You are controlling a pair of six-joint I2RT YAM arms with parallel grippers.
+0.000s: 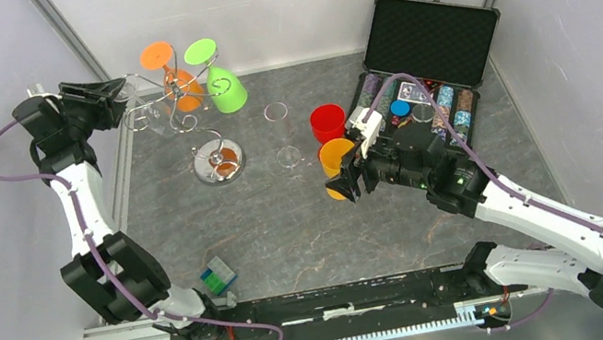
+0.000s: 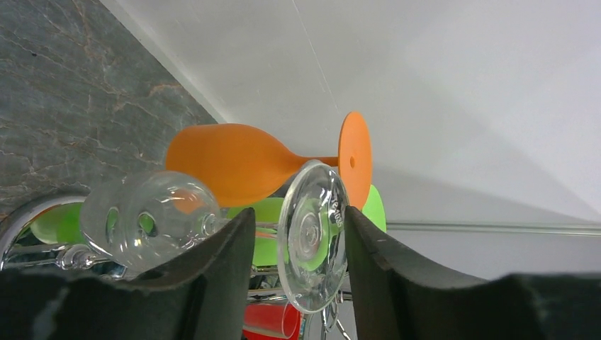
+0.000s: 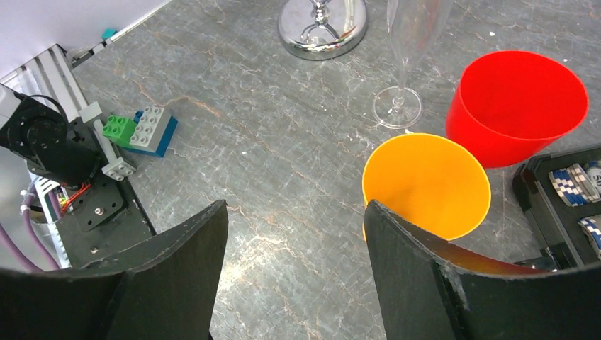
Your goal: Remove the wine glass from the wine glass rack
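Observation:
The silver wire wine glass rack (image 1: 218,162) stands at the back left, with its round mirrored base also in the right wrist view (image 3: 322,32). A clear wine glass (image 1: 139,107) hangs sideways on it, beside an orange glass (image 1: 175,82) and a green glass (image 1: 223,85). My left gripper (image 1: 122,97) is at the rack. In the left wrist view the clear glass's round foot (image 2: 312,234) sits between my open fingers, close to the right one, with a gap to the left one. Its bowl (image 2: 145,219) lies left. My right gripper (image 3: 294,234) is open and empty over the table.
A clear flute (image 1: 280,132) stands mid-table. A red cup (image 1: 327,120) and an orange cup (image 1: 337,156) sit by my right gripper. An open black case (image 1: 424,64) of chips is at the back right. Lego bricks (image 1: 218,276) lie near the left arm's base.

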